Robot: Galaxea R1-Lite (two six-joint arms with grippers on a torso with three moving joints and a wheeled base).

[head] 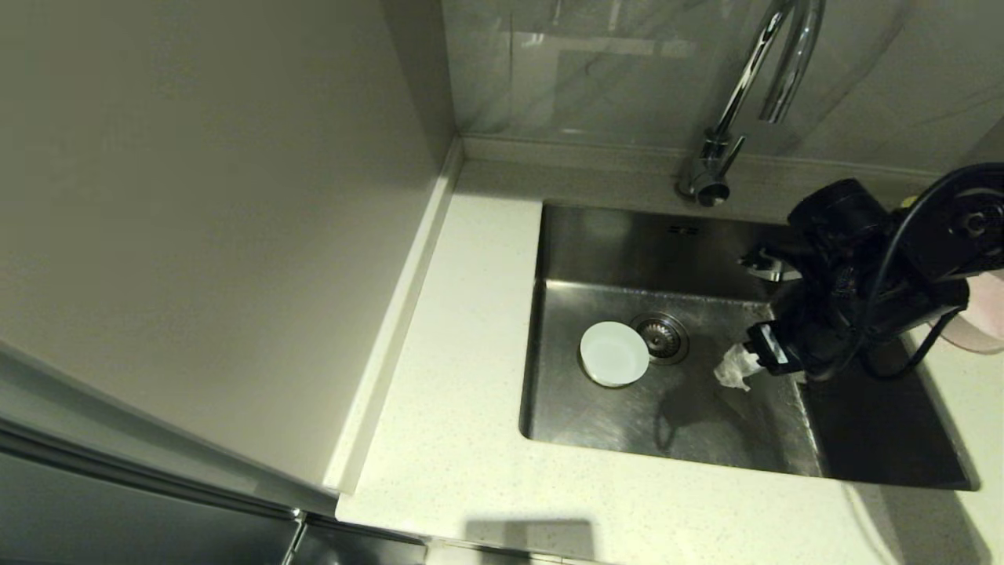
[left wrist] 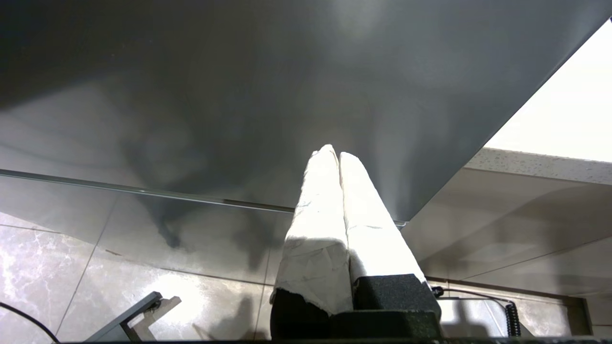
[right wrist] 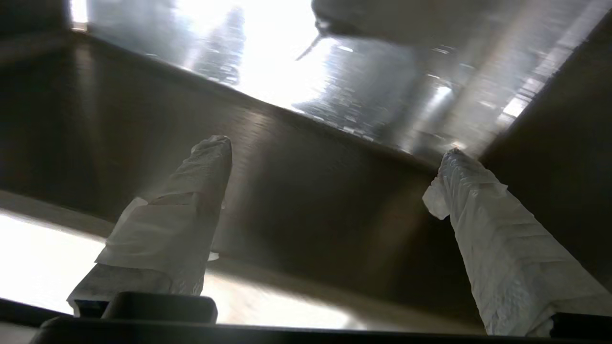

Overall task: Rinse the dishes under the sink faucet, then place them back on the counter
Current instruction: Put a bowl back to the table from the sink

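Your right gripper (right wrist: pixel 334 177) is reaching down into the sink (head: pixel 620 235) from the robot's right side, with its white-wrapped fingers (right wrist: pixel 196 191) standing wide apart and nothing sitting between them; in the right wrist view they are pointing at the brushed steel wall and floor of the basin. From the head view you are seeing the dark arm crossing over the right rim of the sink, its wrapped fingertip (head: pixel 735 367) hanging over the basin floor to the right of the drain (head: pixel 660 337). The white bowl (head: pixel 614 354) is lying on the sink floor, just beside the drain on its left, well apart from the gripper. The pale pink bowl (head: pixel 984 310) is showing only as a sliver on the counter (head: pixel 463 377) at the right edge, mostly hidden behind the arm. You are not getting a view of the yellow-green bowl. The faucet (head: pixel 753 86) is rising from the back edge of the counter behind the sink, its spout arching over the rear of the basin. Your left gripper (left wrist: pixel 338 157) is parked away from the work, below counter level facing a grey cabinet front, its two wrapped fingers pressing together with nothing between them.
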